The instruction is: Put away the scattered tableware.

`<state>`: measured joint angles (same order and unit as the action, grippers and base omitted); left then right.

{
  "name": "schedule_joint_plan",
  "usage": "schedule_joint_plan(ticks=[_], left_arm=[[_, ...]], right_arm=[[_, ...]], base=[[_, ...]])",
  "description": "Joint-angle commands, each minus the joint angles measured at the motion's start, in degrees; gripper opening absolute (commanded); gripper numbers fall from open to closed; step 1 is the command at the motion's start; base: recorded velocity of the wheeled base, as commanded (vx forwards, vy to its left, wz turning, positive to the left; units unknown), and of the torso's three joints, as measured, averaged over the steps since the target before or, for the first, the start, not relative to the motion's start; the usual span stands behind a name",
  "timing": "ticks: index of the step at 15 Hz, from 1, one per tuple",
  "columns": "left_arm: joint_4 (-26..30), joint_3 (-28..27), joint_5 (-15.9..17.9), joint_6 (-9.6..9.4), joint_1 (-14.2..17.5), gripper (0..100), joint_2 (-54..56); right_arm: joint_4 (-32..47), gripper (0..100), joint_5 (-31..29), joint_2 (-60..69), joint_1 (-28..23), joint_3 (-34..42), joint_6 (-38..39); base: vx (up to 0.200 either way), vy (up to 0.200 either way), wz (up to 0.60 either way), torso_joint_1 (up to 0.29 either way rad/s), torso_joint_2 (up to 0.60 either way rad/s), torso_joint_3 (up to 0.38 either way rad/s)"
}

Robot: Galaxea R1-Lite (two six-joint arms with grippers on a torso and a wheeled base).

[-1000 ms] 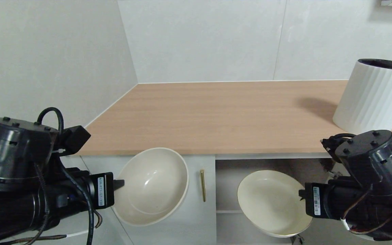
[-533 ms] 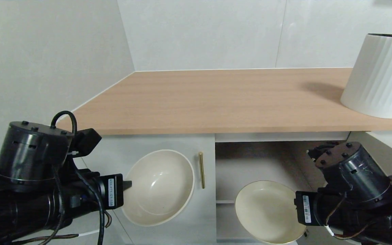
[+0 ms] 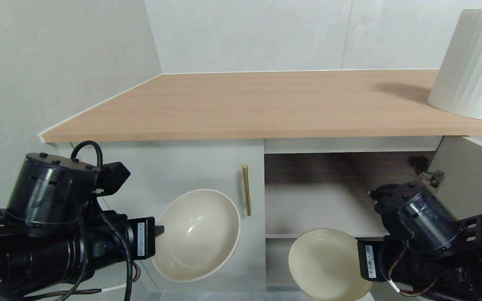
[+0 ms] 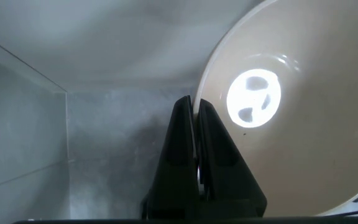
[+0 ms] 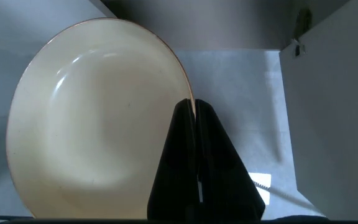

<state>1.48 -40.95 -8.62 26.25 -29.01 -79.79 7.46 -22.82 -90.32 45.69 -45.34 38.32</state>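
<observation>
The left gripper (image 3: 160,229) was clamped narrow on the rim of a deep cream ceramic bowl (image 3: 199,234). In the left wrist view its two black fingers (image 4: 182,130) stood pressed together with the bowl's edge pinched between them, one finger inside the rim and one outside. The bowl hung tilted on its side at the gripper's 3 o'clock, its hollow facing the head camera, in front of a closed grey cabinet door (image 3: 182,167). A slim brass bar handle (image 3: 245,190) stood upright on that door at the bowl's 1 o'clock, just beside its rim.

The right gripper (image 3: 357,260) was likewise shut narrow on the rim of a shallow cream ceramic plate (image 3: 324,265), which sat at its 9 o'clock, also tilted up toward the head camera. The right wrist view showed the rim nipped between the closed black fingers (image 5: 182,134). The plate hung in front of the open cabinet compartment, below the level of a pale grey inner shelf (image 3: 308,209). The compartment's open door (image 3: 467,175) stood at the plate's 2 o'clock.

Above the cabinet ran a light wooden countertop (image 3: 266,104), and at its 3 o'clock end stood a white ribbed cylindrical container (image 3: 473,62).
</observation>
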Motion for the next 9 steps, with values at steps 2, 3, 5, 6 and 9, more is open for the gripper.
schedule_joint_plan(ticks=[2,3,5,6,9], left_arm=[[0.0,0.1,0.0,0.03,0.0,0,-0.5],[0.0,0.3,0.0,0.03,0.0,0,-0.6],[-0.1,0.3,0.0,0.03,-0.1,0,-0.7],[-0.1,0.4,0.0,0.03,-0.1,0,-1.7],[-0.2,0.4,0.0,0.03,-0.1,0,-1.8]], right_arm=[[0.1,0,0.1,-0.6,-0.1,0.1,-0.1],[0.1,0,0.1,-0.7,-0.2,0.8,-0.4],[0.1,0,0.2,-1.0,-0.3,0.9,-0.5],[-0.6,0,1.7,-3.5,-2.0,1.4,-0.9],[-6.9,0,1.7,-7.9,-4.6,2.2,-0.9]], base=[[0.000,0.000,0.00,0.001,0.03,0.021],[0.000,0.000,0.00,0.000,0.00,0.000],[0.000,0.000,0.00,0.000,0.00,0.000],[-0.200,0.000,0.00,0.002,0.00,0.002],[-0.133,0.000,0.00,0.005,0.00,0.002]])
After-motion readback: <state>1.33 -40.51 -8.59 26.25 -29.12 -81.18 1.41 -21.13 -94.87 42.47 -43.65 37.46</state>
